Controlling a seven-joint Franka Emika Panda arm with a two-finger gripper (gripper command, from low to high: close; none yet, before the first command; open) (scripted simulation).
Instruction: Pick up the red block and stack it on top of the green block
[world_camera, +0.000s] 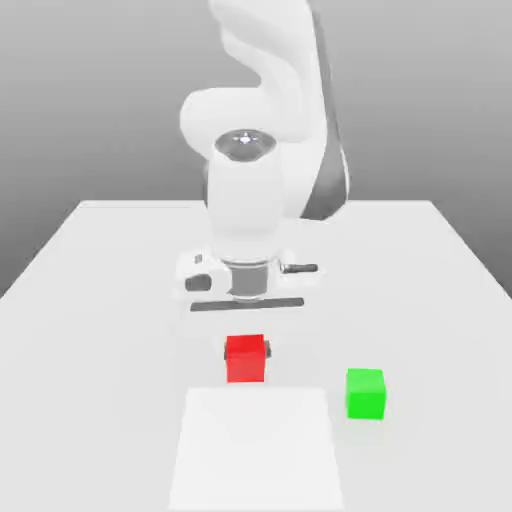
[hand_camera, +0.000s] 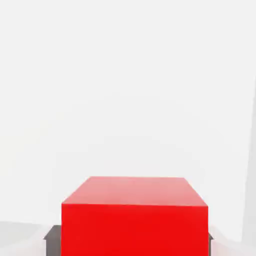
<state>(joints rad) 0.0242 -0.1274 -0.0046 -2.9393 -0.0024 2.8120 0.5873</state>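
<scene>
White table (world_camera: 90, 300) spread across the lower scene, grey backdrop behind it. White Panda arm (world_camera: 262, 130) rising at 12 o'clock from the table's middle, folded over and pointing straight down. Paler square patch (world_camera: 258, 450) lying on the table at 6 o'clock, nearest the exterior camera. Gripper (world_camera: 246, 352) set low beneath the wrist, just above the patch's far edge, jaws drawn in tight against two opposite sides of the red block (world_camera: 245, 358); dark fingertip (world_camera: 268, 350) peeking out at the block's 3 o'clock side in the exterior view. Seen from the hand view, red block (hand_camera: 134, 220) filling the space between the dark fingers (hand_camera: 52, 239), one at either flank, top face and one side face showing. Cannot tell whether the red block rests on the table or hangs slightly off it. Green block (world_camera: 365, 393) sitting alone on the table at roughly 4 o'clock from the red block, near it but clearly apart, just beside the pale patch's corner toward the exterior view's right.
</scene>
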